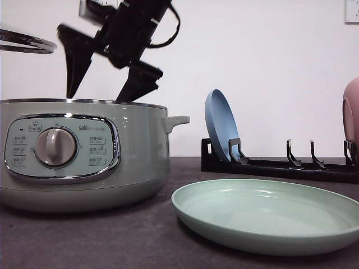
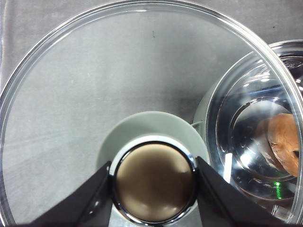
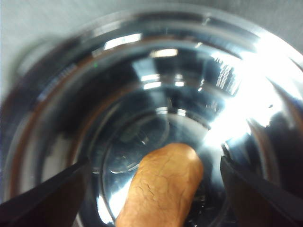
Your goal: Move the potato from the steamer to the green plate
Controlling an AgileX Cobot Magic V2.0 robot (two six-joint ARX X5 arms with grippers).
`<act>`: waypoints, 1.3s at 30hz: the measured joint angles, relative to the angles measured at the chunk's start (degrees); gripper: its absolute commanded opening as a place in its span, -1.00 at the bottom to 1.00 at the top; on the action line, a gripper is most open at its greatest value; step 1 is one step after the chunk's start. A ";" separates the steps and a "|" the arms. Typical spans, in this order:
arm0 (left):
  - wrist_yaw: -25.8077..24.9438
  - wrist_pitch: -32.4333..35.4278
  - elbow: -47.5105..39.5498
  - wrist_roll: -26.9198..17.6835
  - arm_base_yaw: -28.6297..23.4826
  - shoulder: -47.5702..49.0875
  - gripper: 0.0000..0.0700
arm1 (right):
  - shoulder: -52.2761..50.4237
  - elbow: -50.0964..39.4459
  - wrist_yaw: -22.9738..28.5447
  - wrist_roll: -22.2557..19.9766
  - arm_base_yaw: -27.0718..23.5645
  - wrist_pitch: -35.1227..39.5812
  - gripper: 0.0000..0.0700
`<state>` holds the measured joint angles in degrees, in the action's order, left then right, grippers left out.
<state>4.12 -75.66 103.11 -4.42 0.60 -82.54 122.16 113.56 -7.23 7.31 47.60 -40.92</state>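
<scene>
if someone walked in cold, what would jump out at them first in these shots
Most striking is the right claw, open, poised just above the rim of the big sage-green steamer at front left. Inside the shiny pot lies the orange-brown potato, between the claw's spread fingers. The left claw grips the knob of the glass lid, held off to the pot's side, and the green plate sits bare at front right.
</scene>
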 measured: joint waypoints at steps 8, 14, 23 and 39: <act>0.00 0.00 0.00 0.06 0.00 0.00 -1.00 | 3.04 0.00 3.44 0.00 1.31 -0.82 0.65; 0.02 0.00 0.00 0.08 0.00 0.02 -1.00 | 4.29 0.04 4.30 0.00 2.09 -1.50 0.64; 0.02 0.00 0.00 0.08 0.00 0.02 -1.00 | 6.15 0.07 5.89 0.00 2.44 -2.85 0.45; 0.02 0.00 0.00 0.08 0.00 0.02 -1.00 | 3.90 0.09 5.78 -0.75 2.41 -3.42 -0.34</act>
<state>4.14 -75.66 103.11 -4.34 0.60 -82.52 126.05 113.65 -1.45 6.56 50.01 -44.34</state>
